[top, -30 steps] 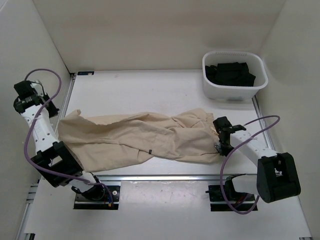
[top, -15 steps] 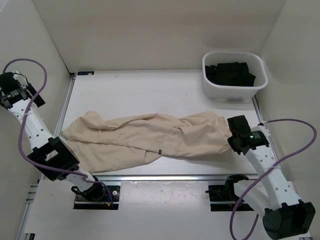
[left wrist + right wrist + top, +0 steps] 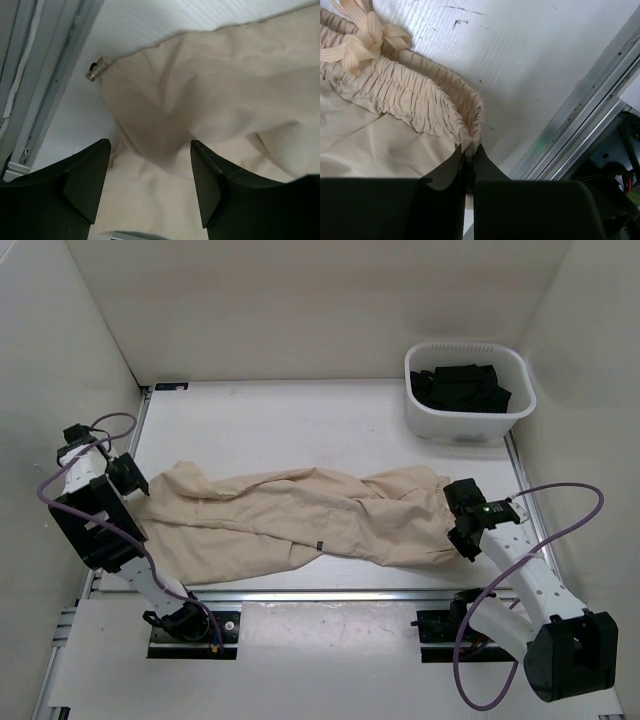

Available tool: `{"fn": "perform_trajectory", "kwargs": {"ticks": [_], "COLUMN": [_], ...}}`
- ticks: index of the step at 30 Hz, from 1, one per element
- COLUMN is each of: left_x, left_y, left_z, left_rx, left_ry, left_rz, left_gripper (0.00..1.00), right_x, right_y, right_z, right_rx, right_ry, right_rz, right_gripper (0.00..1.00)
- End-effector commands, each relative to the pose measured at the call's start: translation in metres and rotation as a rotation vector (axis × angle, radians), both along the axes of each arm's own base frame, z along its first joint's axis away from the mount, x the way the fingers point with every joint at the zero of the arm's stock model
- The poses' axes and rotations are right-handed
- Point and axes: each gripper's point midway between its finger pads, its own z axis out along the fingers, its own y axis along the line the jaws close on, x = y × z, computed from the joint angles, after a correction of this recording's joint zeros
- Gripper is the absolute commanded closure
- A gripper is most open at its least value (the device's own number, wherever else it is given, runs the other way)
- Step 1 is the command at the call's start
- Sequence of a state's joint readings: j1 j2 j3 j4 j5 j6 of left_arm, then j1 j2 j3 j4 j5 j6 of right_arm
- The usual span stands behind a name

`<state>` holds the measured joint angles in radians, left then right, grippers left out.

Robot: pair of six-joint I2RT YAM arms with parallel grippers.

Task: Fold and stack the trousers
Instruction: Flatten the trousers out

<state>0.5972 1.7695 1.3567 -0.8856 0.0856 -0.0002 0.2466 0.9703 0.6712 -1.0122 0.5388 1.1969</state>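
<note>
The beige trousers (image 3: pixel 300 520) lie stretched left to right across the white table, legs at the left, waist at the right. At the leg end my left gripper (image 3: pixel 135 480) is open. In the left wrist view its fingers (image 3: pixel 85 180) stand wide apart over rumpled trouser cloth (image 3: pixel 225 90), with nothing pinched between them (image 3: pixel 150 185). My right gripper (image 3: pixel 455 532) is at the waist end. In the right wrist view it (image 3: pixel 469 150) is shut on a fold of the gathered elastic waistband (image 3: pixel 410 95), near the drawstring bow (image 3: pixel 365 40).
A white basket (image 3: pixel 512 405) holding dark clothes (image 3: pixel 462 385) stands at the back right. Metal rails run along the table's left edge (image 3: pixel 55 85) and front edge (image 3: pixel 320 593). A small bolt (image 3: pixel 96 70) sits by the cloth's corner. Walls close in on both sides.
My left gripper has opened and let go of the leg end after swinging out left and back. My right gripper has kept its hold on the waistband, drawing the trousers out straighter.
</note>
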Motion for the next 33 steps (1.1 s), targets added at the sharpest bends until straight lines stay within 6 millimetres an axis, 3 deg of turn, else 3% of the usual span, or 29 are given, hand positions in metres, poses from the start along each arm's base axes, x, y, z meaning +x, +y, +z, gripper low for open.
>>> {"fn": "perform_trajectory", "kwargs": {"ticks": [1,5,9,11,12,13,14,16,17,18,20,21,23,24,25,27,29,30,32,33], "left_x": [0.005,0.003,-0.015,-0.021,-0.019,-0.019,-0.013,0.011,0.014,0.038,0.049,0.053,0.047,0.034,0.025,-0.002,-0.032,-0.047,-0.086,-0.101], "left_y": [0.012,0.024,0.008,-0.004,-0.008,-0.01,-0.01,0.0,0.003,0.016,0.027,0.038,0.052,0.06,0.064,0.071,0.062,0.056,0.04,0.034], "left_z": [-0.019,-0.046,-0.087,-0.102,-0.102,-0.105,-0.102,-0.076,-0.06,-0.019,0.026,0.07,0.106,0.127,0.133,0.141,0.125,0.128,0.107,0.111], "left_rx": [0.062,0.103,0.09,0.073,0.074,0.062,0.071,0.113,0.127,0.181,0.247,0.307,0.358,0.388,0.396,0.406,0.36,0.355,0.289,0.295], "left_ry": [0.013,0.059,0.185,0.234,0.234,0.237,0.224,0.151,0.144,0.049,-0.016,-0.085,-0.136,-0.145,-0.133,-0.103,-0.022,-0.012,0.095,0.104], "left_rz": [0.009,0.028,0.0,-0.029,-0.041,-0.044,-0.052,-0.054,-0.05,-0.04,-0.021,0.007,0.051,0.088,0.107,0.156,0.171,0.182,0.199,0.212], "left_gripper": [0.23,0.18,0.16,0.3,0.6,0.81,0.86,0.86,0.86,0.86,0.86,0.86,0.86,0.86,0.86,0.86,0.86,0.86,0.86,0.86], "right_x": [0.005,0.008,0.012,0.017,0.028,0.034,0.05,0.076,0.105,0.105,0.111,0.113,0.093,0.086,0.074,0.051,0.026,0.018,0.0,-0.005], "right_y": [-0.001,-0.001,-0.002,0.003,0.006,0.009,0.01,0.013,0.014,0.011,-0.01,-0.014,-0.032,-0.037,-0.039,-0.046,-0.049,-0.054,-0.054,-0.061], "right_z": [0.001,0.003,0.002,0.001,0.003,0.004,0.018,0.039,0.079,0.098,0.141,0.171,0.187,0.188,0.175,0.169,0.149,0.144,0.134,0.136], "right_rx": [-0.01,-0.01,-0.022,-0.006,-0.004,0.003,-0.002,-0.015,-0.022,-0.043,-0.098,-0.093,-0.094,-0.075,-0.06,-0.042,-0.043,-0.051,-0.054,-0.072], "right_ry": [-0.01,-0.01,-0.015,-0.015,-0.037,-0.044,-0.077,-0.105,-0.18,-0.174,-0.228,-0.293,-0.328,-0.341,-0.314,-0.323,-0.27,-0.258,-0.231,-0.248], "right_rz": [-0.002,-0.002,0.013,0.048,0.062,0.08,0.109,0.15,0.178,0.171,0.103,0.082,0.016,-0.012,-0.031,-0.075,-0.103,-0.136,-0.157,-0.214], "right_gripper": [0.98,0.98,0.98,0.98,0.98,0.98,1.0,1.0,1.0,1.0,1.0,1.0,1.0,1.0,1.0,1.0,1.0,1.0,1.0,1.0]}}
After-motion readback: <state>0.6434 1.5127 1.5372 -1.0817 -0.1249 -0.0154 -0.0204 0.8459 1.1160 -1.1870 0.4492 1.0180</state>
